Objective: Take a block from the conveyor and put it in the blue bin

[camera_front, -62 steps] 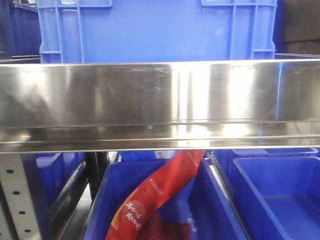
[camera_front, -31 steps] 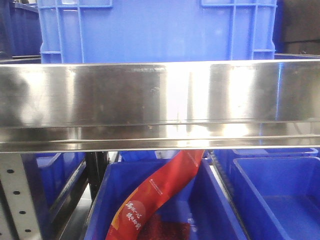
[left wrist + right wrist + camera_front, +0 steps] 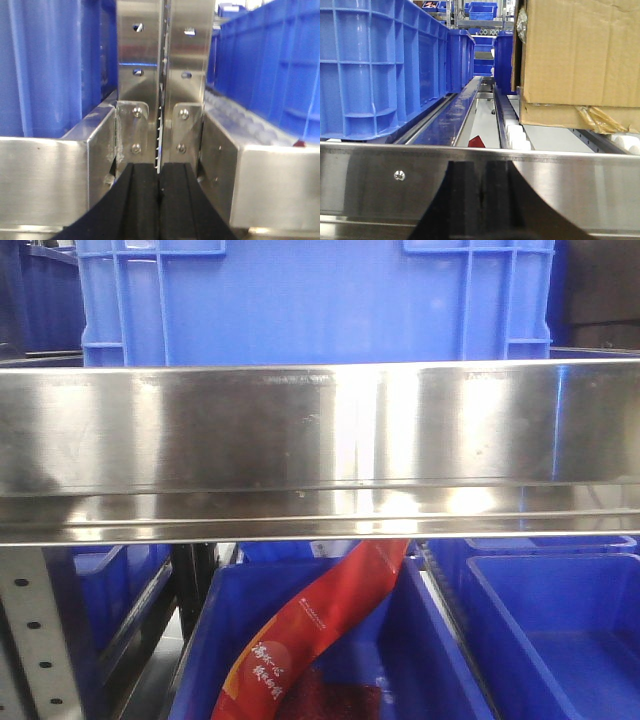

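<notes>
No block and no conveyor belt show in any view. My left gripper (image 3: pixel 160 172) is shut and empty, its black fingers pressed together close in front of a steel frame post (image 3: pixel 161 75). My right gripper (image 3: pixel 481 170) is shut and empty, just in front of a steel rail (image 3: pixel 380 180). A blue bin (image 3: pixel 560 640) stands open below the steel rail (image 3: pixel 320 440) in the front view. Beside it, another blue bin (image 3: pixel 425 640) holds a red packet (image 3: pixel 310 630).
A large blue crate (image 3: pixel 300 300) stands above the rail. Blue crates flank the left gripper (image 3: pixel 45 65). In the right wrist view a blue crate (image 3: pixel 380 65) is left, a cardboard box (image 3: pixel 580 55) right, roller tracks (image 3: pixel 512 125) between, and a small red thing (image 3: pixel 476 141) behind the rail.
Only the reflections on the steel rail have shifted slightly. Nothing else has visibly moved.
</notes>
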Tool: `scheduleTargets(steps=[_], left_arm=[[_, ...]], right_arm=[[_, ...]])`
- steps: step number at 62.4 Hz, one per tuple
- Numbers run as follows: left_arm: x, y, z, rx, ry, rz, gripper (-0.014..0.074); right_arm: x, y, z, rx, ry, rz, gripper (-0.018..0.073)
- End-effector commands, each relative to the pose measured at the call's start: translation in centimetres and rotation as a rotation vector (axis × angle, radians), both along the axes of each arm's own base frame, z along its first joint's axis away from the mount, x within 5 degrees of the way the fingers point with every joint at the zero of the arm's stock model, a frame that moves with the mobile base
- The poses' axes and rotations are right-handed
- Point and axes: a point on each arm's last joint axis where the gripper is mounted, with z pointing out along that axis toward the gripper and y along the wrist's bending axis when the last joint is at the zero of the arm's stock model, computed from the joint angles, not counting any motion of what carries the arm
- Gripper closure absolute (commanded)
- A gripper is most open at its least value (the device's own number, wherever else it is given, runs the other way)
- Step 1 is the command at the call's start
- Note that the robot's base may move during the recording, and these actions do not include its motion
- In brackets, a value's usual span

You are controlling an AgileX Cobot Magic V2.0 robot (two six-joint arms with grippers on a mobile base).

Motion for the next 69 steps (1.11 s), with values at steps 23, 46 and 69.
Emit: scheduleTargets(steps=[23,46,69], left_arm=[[-0.08,-0.04,0.51,-0.004,-0.048,-0.006,0.0708],[-0.09,-0.04,0.66,-0.003,-0.065,-0.007,0.0708],[-0.09,-0.04,0.66,-0.003,-0.065,-0.007,0.0708]], right_arm=[[-0.03,-0.01,0.22,-0.011,-0.026,0.000,0.0721],[-0.03,-0.01,0.22,-0.011,-0.026,0.000,0.0721],[-0.03,-0.01,0.22,-0.011,-0.026,0.000,0.0721]])
